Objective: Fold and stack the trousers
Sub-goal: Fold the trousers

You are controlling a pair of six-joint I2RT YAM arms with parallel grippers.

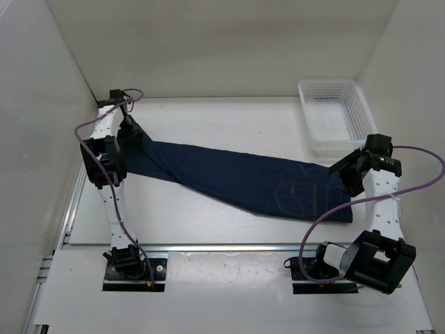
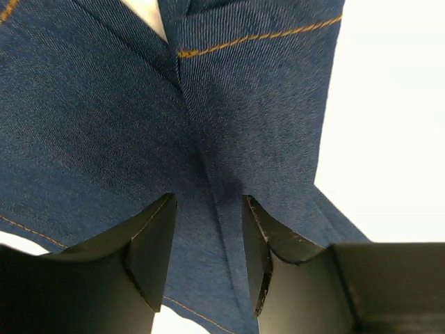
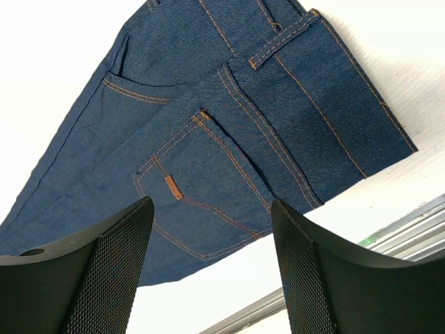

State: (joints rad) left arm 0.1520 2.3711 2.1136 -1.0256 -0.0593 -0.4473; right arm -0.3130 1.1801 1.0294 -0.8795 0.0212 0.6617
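Navy jeans (image 1: pixel 236 177) laid from far-left corner toward right edge; leg end under open left gripper (image 2: pixel 208 236); right gripper (image 3: pixel 212 229) spread above waist. White mesh basket (image 1: pixel 328 82) at far-right corner.

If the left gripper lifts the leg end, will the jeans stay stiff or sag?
Probably sag: the jeans crease and bunch at the left gripper. Likely rather heavy: the denim looks thick, with doubled seams.
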